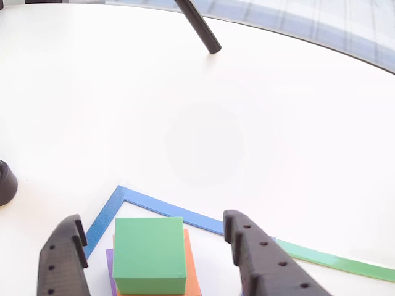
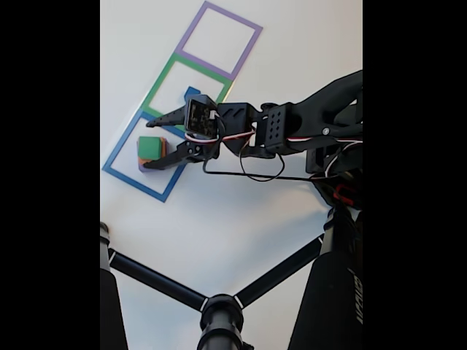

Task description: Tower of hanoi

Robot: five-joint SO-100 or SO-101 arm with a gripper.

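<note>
**Gripper spread wide over the block stack**

Gripper (image 1: 157, 253) fingers stand well apart on my close camera, one black finger (image 1: 62, 262) on the left of the picture and the other (image 1: 262, 259) on the right, with the stack between them and neither finger touching it as far as I can see. The green block (image 1: 150, 254) sits on top, the orange block (image 1: 191, 271) shows as a strip under its right edge, and a sliver of the purple block (image 1: 110, 262) peeks out at the left, lowest of the three. The stack lies inside the corner of the blue tape outline (image 1: 163, 206) on the white table (image 1: 197, 123), and a green tape strip (image 1: 333, 260) runs off to the right.

On the fixed view the gripper (image 2: 151, 143) reaches in from the right, its two fingers splayed above and below the stack, the green block (image 2: 149, 146) showing between the tips. The stack rests in the blue tape square (image 2: 117, 175). The blue cube (image 2: 191, 92) sits in the green tape square (image 2: 164, 76) next along, partly hidden by the gripper body. The purple tape square (image 2: 244, 47) lies beyond that. Black tripod legs (image 2: 157, 281) cross the foreground.
</note>
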